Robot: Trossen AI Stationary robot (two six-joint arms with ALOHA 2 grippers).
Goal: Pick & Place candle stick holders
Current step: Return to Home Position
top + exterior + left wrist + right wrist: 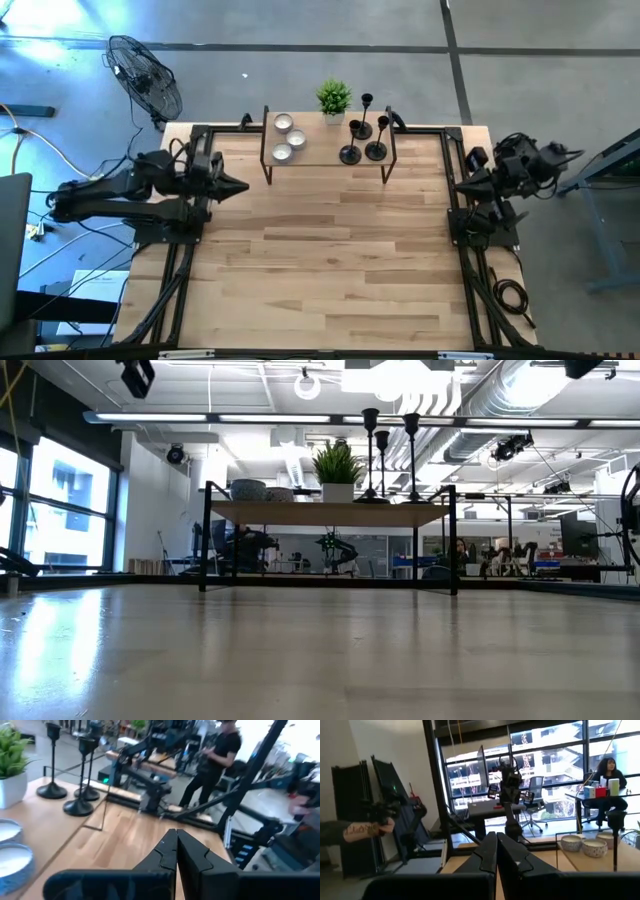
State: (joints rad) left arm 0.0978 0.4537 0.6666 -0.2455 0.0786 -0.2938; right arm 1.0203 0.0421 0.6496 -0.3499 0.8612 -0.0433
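Seen from above, all three candle stick holders stand upright on the shelf at the table's 12 o'clock edge. They are bunched at the shelf's 3 o'clock end, with the potted plant near them toward 11 o'clock and the small white candles well apart at the 9 o'clock end. My left gripper sits at about 10 o'clock on the table, fingers pressed together on nothing and pointing in toward the middle. My right gripper mirrors it at about 2 o'clock, likewise clamped on nothing. Neither touches the shelf. If I had to lift a holder, I would expect it to be rigid and hard, probably metal, and not heavy. The weight likely sits low in the flared base, and the tallest one would tip most easily. The dark finish looks smooth, so I judge the stem could slide or twist between my pads unless I close squarely. I would take the slim stem somewhere around its lower half, fingers level, leaving the cup at the top alone. In my left wrist view the bases stand just beside one another, so going in among them risks knocking a neighbour over. From table height the stems rise at differing heights.
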